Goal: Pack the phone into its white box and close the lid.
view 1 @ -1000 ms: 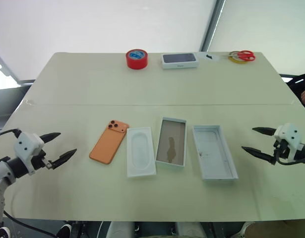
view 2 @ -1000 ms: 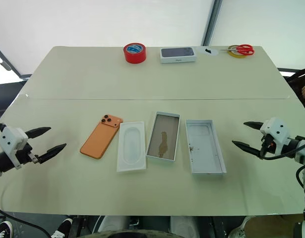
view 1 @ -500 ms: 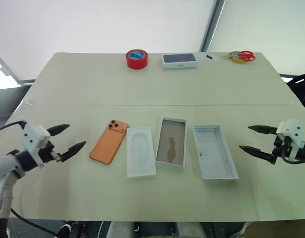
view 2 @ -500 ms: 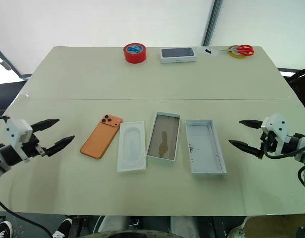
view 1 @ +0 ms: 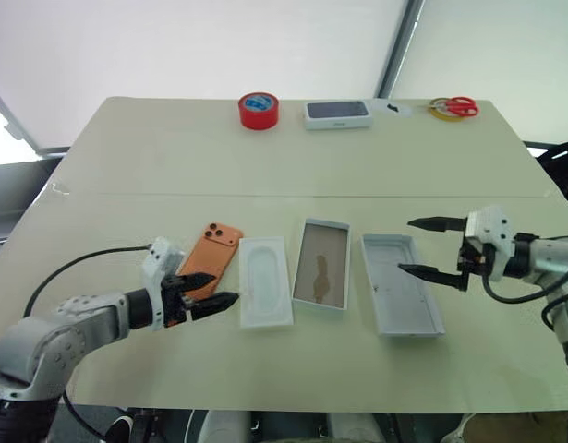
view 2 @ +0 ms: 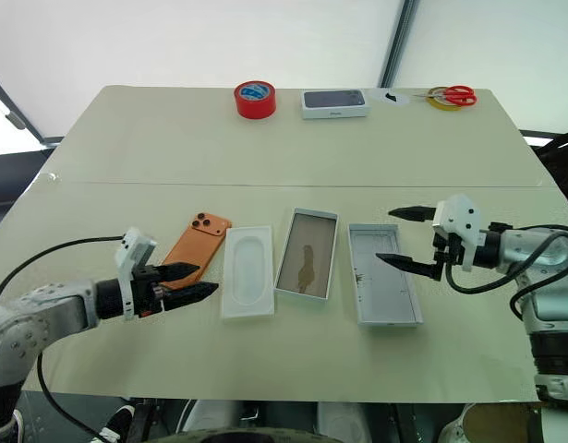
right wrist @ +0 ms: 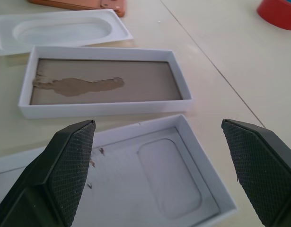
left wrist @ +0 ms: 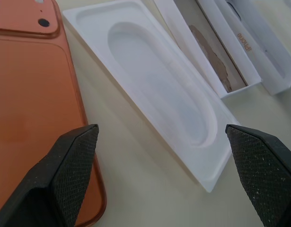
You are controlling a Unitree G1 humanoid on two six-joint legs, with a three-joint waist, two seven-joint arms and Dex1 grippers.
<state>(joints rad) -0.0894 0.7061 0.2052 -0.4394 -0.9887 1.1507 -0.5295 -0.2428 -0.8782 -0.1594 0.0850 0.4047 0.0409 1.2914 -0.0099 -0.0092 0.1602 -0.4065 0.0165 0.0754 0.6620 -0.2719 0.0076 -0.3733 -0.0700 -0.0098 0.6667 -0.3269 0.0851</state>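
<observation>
Left eye view: left gripper (view 1: 212, 289) gapes empty over the phone's (view 1: 212, 251) near end; right gripper (view 1: 426, 247) spread wide above the lid (view 1: 401, 297). White box (view 1: 320, 277) sits between lid and insert tray (view 1: 265, 294).

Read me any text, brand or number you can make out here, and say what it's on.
"iPhone": orange lettering running along the outer side wall of the lid, seen in the left wrist view.
Small dark-topped box at the far edge: a faint mark on its front face, too small to read.
Red tape roll: blue in its centre, nothing legible.
Nothing else carries readable text.
</observation>
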